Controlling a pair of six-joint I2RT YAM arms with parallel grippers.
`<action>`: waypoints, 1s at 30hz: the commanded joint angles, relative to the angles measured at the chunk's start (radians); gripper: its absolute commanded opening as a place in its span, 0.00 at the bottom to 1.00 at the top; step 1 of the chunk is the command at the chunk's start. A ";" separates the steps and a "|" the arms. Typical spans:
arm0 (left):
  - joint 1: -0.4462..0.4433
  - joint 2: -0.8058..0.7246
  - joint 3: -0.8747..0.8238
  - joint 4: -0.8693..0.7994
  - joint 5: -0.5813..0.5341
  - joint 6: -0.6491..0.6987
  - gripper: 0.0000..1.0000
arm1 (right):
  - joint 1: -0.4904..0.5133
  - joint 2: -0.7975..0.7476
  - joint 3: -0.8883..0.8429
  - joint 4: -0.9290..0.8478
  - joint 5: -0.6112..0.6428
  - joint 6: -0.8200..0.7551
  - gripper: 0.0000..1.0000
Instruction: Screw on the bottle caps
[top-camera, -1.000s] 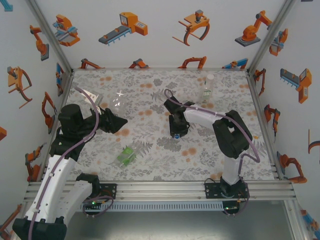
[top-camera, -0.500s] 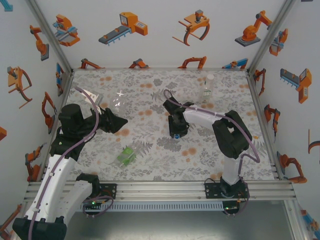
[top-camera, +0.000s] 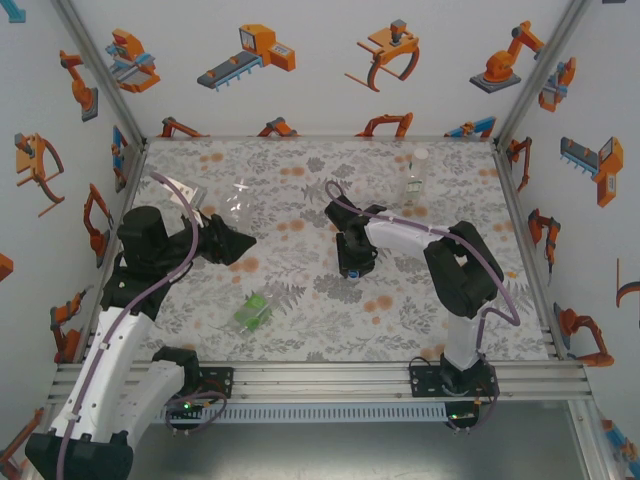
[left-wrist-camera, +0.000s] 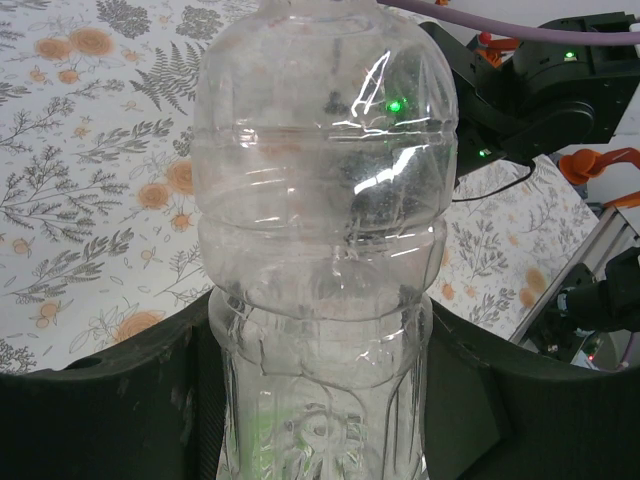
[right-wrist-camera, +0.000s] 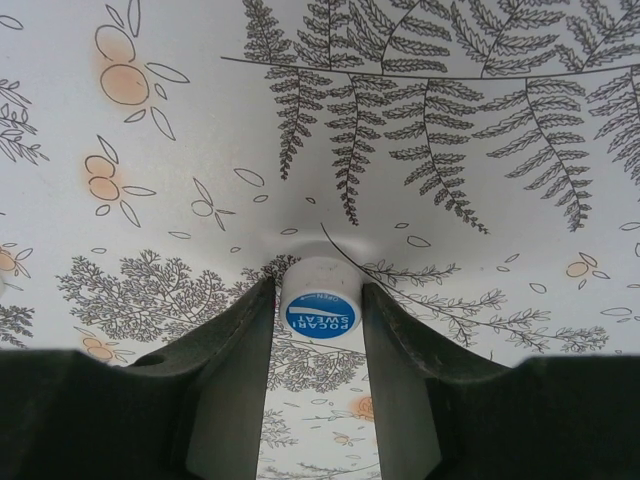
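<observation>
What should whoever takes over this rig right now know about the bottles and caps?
The left gripper is shut on a clear bottle.
The right gripper is closing on a Pocari Sweat cap resting on the floral cloth, mid-table.
A green bottle lies on its side near the front; a second clear bottle stands far right, apparently with a white top.
Left: cap the held bottle, then the green one.

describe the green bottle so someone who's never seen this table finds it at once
Take the floral table and look at its near half, left of centre. The green bottle lies there on its side. It alone is tinted green; the left clear bottle and the right clear bottle are farther back.
</observation>
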 joint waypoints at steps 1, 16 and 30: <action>0.003 0.000 0.004 0.033 0.026 -0.012 0.00 | 0.013 0.017 0.000 -0.039 0.009 0.009 0.38; -0.003 0.063 0.035 -0.012 0.164 0.101 0.00 | -0.007 -0.101 0.054 -0.075 -0.027 -0.024 0.19; -0.179 0.132 0.156 -0.319 0.308 0.670 0.00 | -0.065 -0.570 0.108 0.159 -0.517 -0.435 0.03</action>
